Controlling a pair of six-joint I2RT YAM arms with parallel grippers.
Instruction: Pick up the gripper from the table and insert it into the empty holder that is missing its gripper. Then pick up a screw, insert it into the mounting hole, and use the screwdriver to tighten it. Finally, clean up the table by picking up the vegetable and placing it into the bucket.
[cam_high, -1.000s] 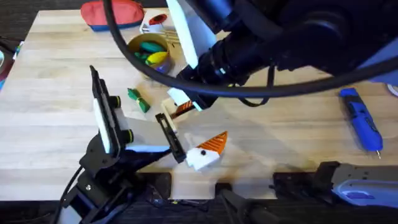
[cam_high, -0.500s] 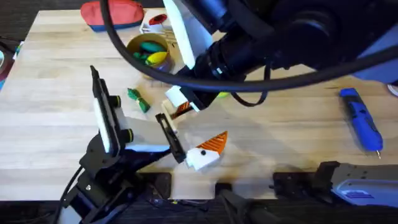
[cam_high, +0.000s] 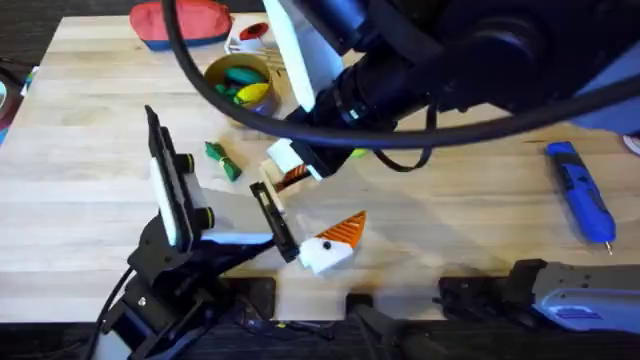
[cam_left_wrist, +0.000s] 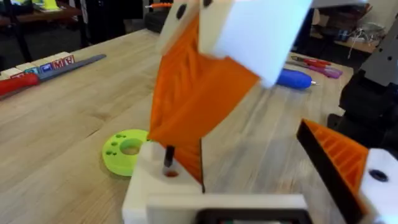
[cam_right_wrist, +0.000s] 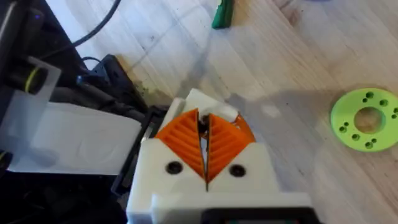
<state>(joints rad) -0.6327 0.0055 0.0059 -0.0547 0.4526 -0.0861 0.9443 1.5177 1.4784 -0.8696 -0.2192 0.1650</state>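
The right gripper's (cam_right_wrist: 205, 146) orange ribbed pads (cam_right_wrist: 180, 134) pinch a screw, just above the left arm's empty white plastic holder (cam_left_wrist: 158, 183); the left gripper's (cam_high: 300, 225) fingers are spread.

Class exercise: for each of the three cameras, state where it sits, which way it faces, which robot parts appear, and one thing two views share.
Overhead: above the bases, looking down and forward at the table; both arms show.
Left wrist: on the left arm, facing across the table; the open left end effector below, the right end effector above, holding a screw.
Right wrist: looking down past its shut pads.
Shared: both wrist views show the green disc.
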